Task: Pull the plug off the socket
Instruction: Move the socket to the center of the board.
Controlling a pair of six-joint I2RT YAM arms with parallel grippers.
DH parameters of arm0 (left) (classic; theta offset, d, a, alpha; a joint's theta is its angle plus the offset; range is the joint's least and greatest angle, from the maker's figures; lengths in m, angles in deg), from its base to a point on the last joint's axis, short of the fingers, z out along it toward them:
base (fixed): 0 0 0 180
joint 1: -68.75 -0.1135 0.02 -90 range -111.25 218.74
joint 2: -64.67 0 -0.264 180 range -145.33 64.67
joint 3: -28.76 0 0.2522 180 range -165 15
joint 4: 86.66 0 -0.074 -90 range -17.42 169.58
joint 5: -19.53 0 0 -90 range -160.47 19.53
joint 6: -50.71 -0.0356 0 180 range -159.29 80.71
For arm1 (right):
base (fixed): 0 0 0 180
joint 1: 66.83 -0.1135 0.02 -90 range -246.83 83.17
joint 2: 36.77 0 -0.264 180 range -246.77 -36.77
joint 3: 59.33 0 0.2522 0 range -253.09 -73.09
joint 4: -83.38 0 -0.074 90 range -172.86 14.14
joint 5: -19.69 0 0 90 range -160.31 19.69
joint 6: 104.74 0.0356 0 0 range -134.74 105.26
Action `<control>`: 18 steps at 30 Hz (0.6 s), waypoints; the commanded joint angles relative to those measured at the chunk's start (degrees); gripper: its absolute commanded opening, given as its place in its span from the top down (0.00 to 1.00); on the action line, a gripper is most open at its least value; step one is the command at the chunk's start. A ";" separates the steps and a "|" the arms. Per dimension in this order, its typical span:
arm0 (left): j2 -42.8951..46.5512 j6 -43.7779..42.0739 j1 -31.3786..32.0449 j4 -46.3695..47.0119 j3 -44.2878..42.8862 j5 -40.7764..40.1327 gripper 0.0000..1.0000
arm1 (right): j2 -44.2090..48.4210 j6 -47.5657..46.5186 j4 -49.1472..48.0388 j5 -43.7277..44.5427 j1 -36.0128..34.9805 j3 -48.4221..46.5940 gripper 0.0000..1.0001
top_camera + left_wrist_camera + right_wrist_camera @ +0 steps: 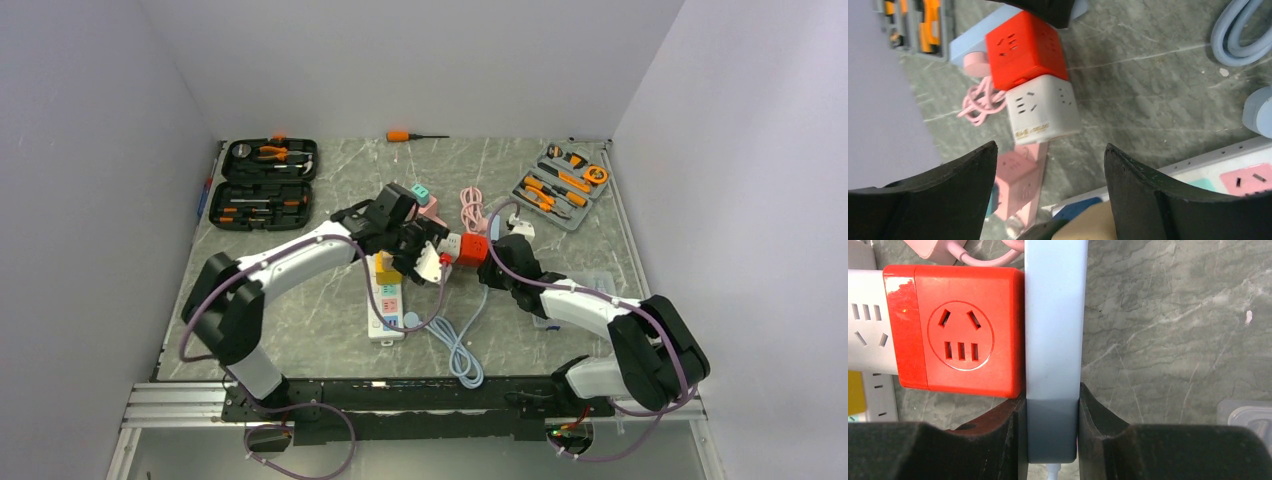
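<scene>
The socket is a red cube [968,330] joined end to end with a white cube [1043,112], near the table's middle [471,249]. A pale blue power strip, on its side, sits flush against the red cube's right face. My right gripper [1052,400] is shut on the strip's near end, one finger on each flat side, and a thin cable leaves the strip below. My left gripper [1050,147] stands open just short of the white cube, with nothing between its fingers. In the top view the left gripper [432,255] and the right gripper [492,250] face each other across the cubes.
A white power strip [385,305] with coloured sockets lies under the left gripper. A pale blue cable coil [460,350] lies near the front, a pink cable [470,205] behind the cubes, a pink cube [1015,185] beside them. A black tool case [268,185] and grey tool tray [560,188] stand at the back.
</scene>
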 commanded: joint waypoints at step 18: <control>-9.73 -3.19 -3.27 -16.43 2.03 -20.18 0.19 | 5.14 0.69 -4.17 0.43 -0.12 0.30 0.91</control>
